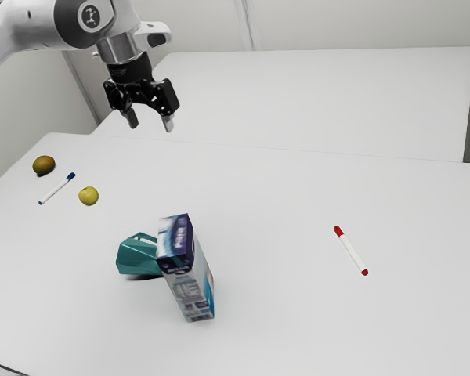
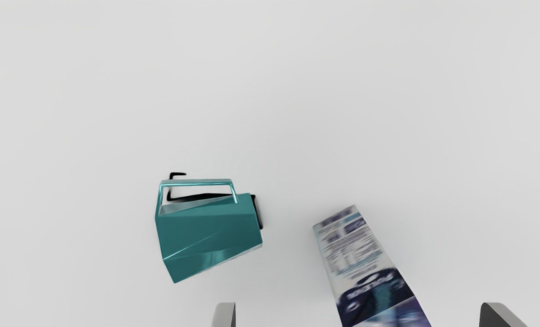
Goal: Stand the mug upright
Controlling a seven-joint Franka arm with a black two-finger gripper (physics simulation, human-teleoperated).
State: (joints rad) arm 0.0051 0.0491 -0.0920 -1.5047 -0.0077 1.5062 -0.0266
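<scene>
Wrist view, mug [image 2: 210, 231] sideways, narrowing toward carton [image 2: 365, 265]

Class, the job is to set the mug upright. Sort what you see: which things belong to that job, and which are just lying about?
Part of the job:
- teal mug, lying on its side
- gripper, open above the table

Just lying about:
- printed carton, standing near the mug
- red-capped marker
- blue-capped marker
- yellowish fruit
- brownish fruit
</scene>
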